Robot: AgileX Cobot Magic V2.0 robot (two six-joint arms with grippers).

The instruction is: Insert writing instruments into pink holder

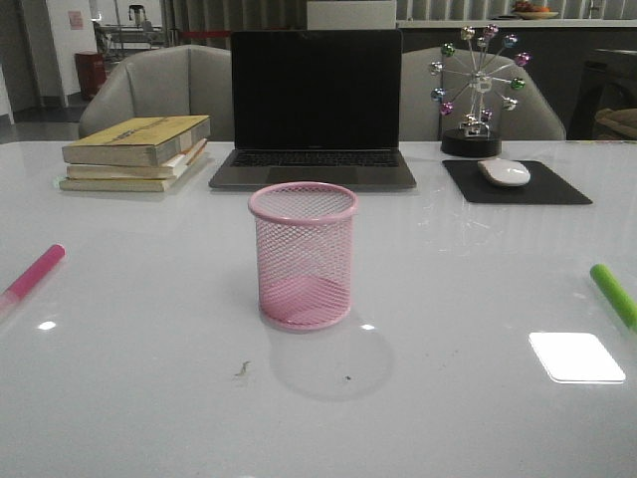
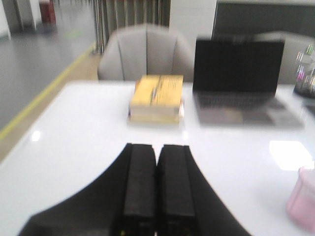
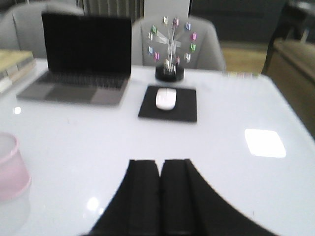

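The cup stands empty mid-table toward the front edge, the pink marker at the left edge and the green marker at the right edge; both look light, stiff and slick, likely best pinched mid-barrel. The left gripper and right gripper are closed on nothing. Books, laptop, mouse and ornament line the back edge, clear of any likely path.

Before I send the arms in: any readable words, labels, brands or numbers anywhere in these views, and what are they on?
No text can be read in any view.
Top yellow book: faint dark marks on the cover, too blurred to read.
Laptop: screen dark, a tiny mark below it, illegible.
Pink marker, green marker, pink holder, mouse: no visible print.
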